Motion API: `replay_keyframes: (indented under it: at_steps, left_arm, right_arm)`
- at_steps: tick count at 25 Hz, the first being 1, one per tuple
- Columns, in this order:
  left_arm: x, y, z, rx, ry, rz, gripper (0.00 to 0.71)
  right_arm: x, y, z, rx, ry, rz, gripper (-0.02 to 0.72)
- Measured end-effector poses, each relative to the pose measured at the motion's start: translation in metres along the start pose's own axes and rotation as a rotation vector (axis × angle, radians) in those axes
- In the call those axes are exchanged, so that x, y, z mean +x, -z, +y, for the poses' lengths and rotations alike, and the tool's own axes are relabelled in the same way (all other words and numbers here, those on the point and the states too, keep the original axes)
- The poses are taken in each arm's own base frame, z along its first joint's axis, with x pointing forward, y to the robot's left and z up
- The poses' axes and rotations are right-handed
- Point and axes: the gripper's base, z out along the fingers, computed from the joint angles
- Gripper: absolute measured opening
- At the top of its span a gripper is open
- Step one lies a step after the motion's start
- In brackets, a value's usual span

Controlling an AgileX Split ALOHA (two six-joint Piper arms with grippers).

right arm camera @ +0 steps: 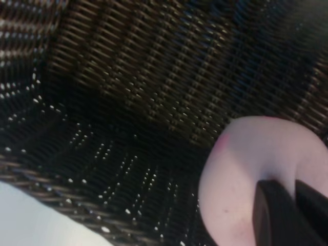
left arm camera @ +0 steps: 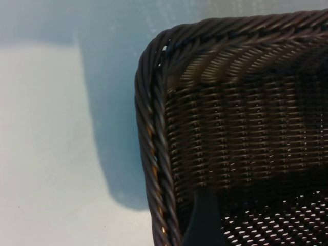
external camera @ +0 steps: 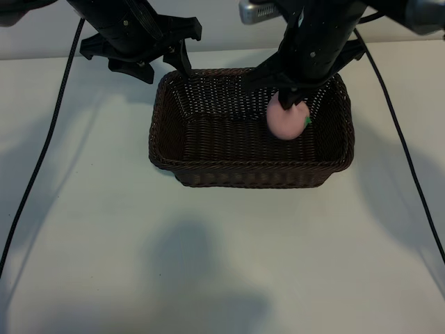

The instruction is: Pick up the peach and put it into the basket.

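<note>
Our right gripper [external camera: 290,104] hangs over the right half of the basket [external camera: 208,174], its fingers pressed tight into the top of the peach [external camera: 286,120]. They bite only a small fold of the soft pink surface, so the fruit dangles just below the fingertips, above the basket floor and inside the rim. In the right wrist view we see the peach [right arm camera: 246,169] filling the near corner, with two dark fingertips [right arm camera: 279,215] sunk into it and woven wall [right arm camera: 154,77] beyond.

Our left gripper [external camera: 149,59] is parked above the basket's back left corner, jaws spread wide and holding nothing. One of its fingers [left arm camera: 202,220] shows at the edge of its wrist view, over the inside of that corner.

What could go wrong, as we judge it: the pinch is shallow, so the peach may slip free early. That costs little here, since it would land inside. If we let go from this height, the ball might bounce or roll; the sloping sides should contain it. The back wall lies just behind our right gripper, and lowering at a slant could scrape the fingers on the wicker or nudge the basket.

Room to move: open basket floor lies below and toward the left gripper's side of the peach. The right wall is near, the front rim a little farther off. Straight down and straight up both look clear.
</note>
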Motion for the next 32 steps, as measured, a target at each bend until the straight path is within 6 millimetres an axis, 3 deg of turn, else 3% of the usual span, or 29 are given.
replay_keyframes:
  at_steps: [4, 9, 12, 20, 32]
  left_arm:
    - [0.0, 0.0, 0.0, 0.0, 0.0, 0.0, 0.585]
    - [0.0, 0.0, 0.0, 0.0, 0.0, 0.0, 0.585]
    - [0.0, 0.0, 0.0, 0.0, 0.0, 0.0, 0.585]
    - [0.0, 0.0, 0.0, 0.0, 0.0, 0.0, 0.585]
    - [0.0, 0.0, 0.0, 0.0, -0.003, 0.0, 0.585]
  right_arm:
    - [-0.002, -0.003, 0.0, -0.001, 0.014, -0.012, 0.141]
    - [-0.002, -0.002, 0.0, 0.0, 0.028, -0.017, 0.407]
    - [-0.002, -0.002, 0.0, 0.0, 0.031, -0.017, 0.504]
    - [-0.002, 0.0, -0.008, 0.006, 0.014, -0.004, 0.525]
    - [-0.003, 0.028, -0.087, 0.056, -0.161, 0.001, 0.522]
